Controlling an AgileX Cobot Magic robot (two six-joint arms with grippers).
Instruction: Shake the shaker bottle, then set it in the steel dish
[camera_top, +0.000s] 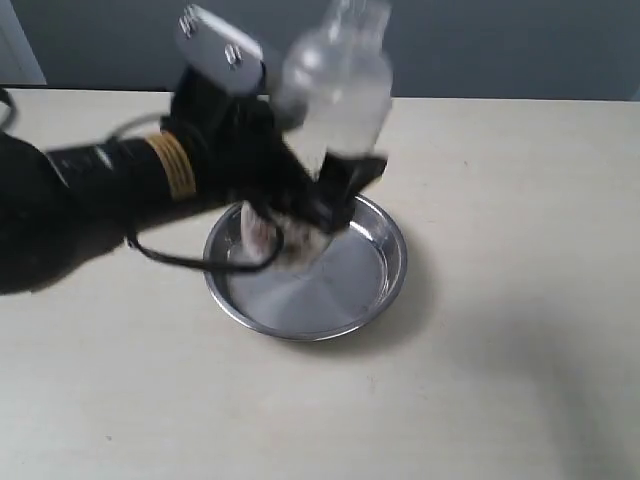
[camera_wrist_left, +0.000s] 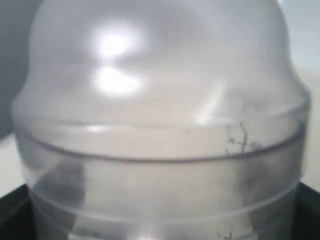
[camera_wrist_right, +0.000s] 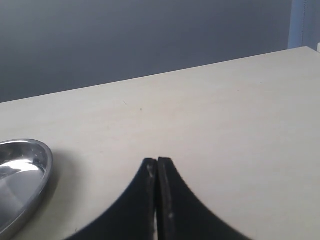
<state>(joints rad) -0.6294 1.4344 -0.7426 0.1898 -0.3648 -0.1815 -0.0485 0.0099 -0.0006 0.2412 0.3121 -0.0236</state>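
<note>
My left gripper is shut on the shaker bottle, a clear plastic bottle held in the air, motion-blurred, cap uppermost, above the steel dish. The dish is round, shallow and shiny and rests on the table. In the left wrist view the bottle's clear domed shoulder fills the frame; no pellets show there. The right gripper is shut with nothing in it, low over bare table to the right of the dish's rim. It does not show in the exterior view.
The pale beige table stretches around the dish, with a grey wall behind it. A black cable loops from the left arm down near the dish's left rim.
</note>
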